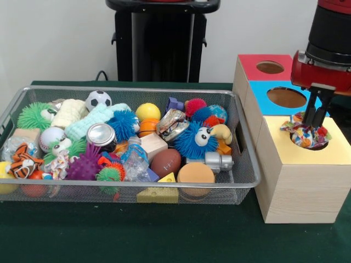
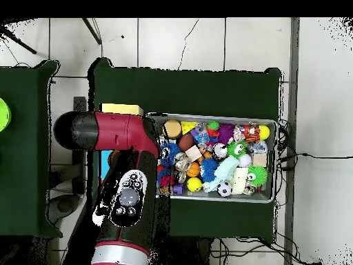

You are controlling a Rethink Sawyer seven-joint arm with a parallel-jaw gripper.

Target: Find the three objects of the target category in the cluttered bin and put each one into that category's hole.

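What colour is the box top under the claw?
Yellow: the box top under the claw shows best in the front view.

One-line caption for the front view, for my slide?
Gripper lowers a multicoloured fabric scrunchie into the yellow box's hole.

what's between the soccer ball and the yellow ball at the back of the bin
In the front view, the pale green knitted toy and spiky blue ball lie between the black-and-white soccer ball and the smooth yellow ball.

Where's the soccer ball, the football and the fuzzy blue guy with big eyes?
soccer ball [image 1: 98, 99], front view, on its white top.
football [image 1: 165, 163], front view, on its brown middle.
fuzzy blue toy [image 1: 193, 141], front view, on its fuzzy body.
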